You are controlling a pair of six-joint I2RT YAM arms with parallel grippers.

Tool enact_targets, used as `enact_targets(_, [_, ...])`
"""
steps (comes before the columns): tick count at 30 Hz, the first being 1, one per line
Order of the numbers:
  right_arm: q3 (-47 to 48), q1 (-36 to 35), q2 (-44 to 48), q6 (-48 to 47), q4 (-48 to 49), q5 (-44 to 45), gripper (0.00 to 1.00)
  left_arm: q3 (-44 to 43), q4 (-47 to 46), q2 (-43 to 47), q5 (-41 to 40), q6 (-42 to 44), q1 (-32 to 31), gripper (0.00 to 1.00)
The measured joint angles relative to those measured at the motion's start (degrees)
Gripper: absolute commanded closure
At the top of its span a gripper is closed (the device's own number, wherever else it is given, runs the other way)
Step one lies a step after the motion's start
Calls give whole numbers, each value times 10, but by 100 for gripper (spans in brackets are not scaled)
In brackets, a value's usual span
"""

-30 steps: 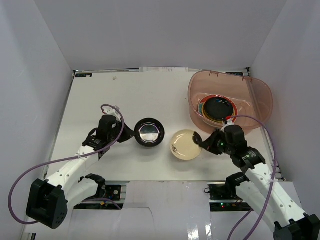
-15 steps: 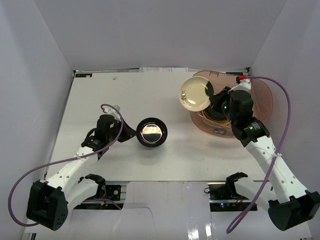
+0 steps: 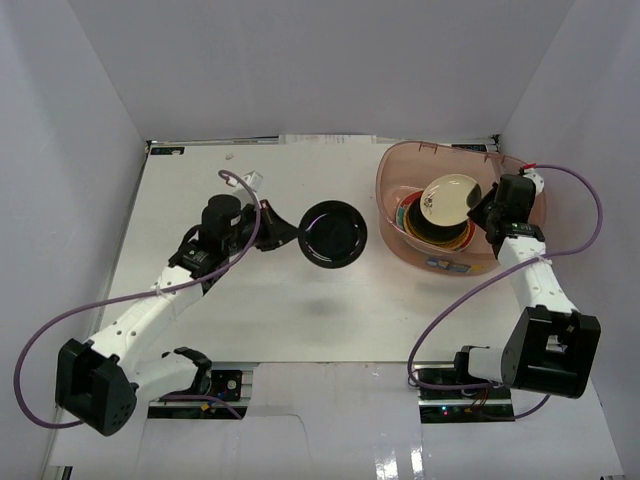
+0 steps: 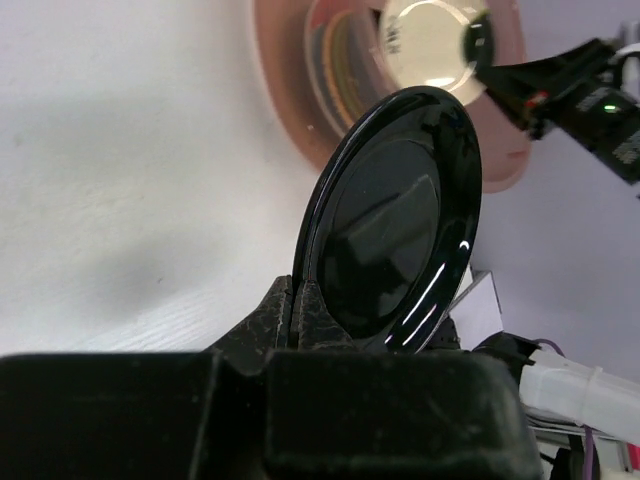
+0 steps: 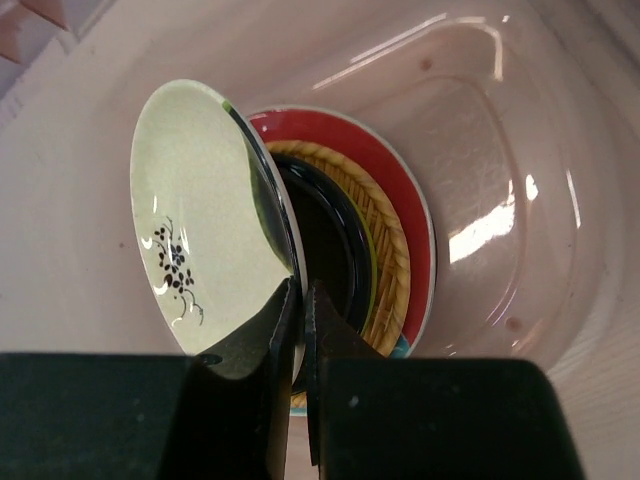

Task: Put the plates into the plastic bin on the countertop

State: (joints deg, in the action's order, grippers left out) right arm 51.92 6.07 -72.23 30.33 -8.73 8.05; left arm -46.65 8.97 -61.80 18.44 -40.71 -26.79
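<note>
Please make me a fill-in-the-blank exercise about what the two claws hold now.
The left claw grips a ____ plate by its edge.
The right claw holds a cream plate above the pink ____.
In the stack, the woven plate lies on a ____ plate.
Missing words: black; bin; red.

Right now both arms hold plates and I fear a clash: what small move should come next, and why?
Probably the right gripper should lower the cream plate onto the stack in the bin: the plate hangs tilted above that stack. The left gripper, shut on the black plate, is short of the bin.
</note>
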Motion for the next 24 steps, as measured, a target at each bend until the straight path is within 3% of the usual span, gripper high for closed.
enact_targets(1, [-3, 4, -10, 3, 3, -11, 92, -21, -5, -17, -1, 2, -9, 100])
enact_targets(4, [-16, 6, -28, 12, 9, -38, 78, -94, -8, -73, -10, 7, -36, 100])
enact_targets(7, [-21, 6, -28, 19, 12, -66, 44, -154, -13, -122, -23, 11, -56, 100])
enact_targets(11, [-21, 6, -18, 26, 20, -90, 24, -237, -13, -199, -37, 15, -73, 100])
enact_targets(21, [47, 6, 137, 54, 9, -111, 21, -482, 21, -427, -56, 14, -110, 100])
enact_targets(23, [81, 6, 174, 56, 8, -111, 25, -534, 35, -473, -58, 10, -120, 100])
enact_targets(24, [97, 6, 187, 56, 8, -112, 33, -564, 42, -497, -58, 9, -125, 100])
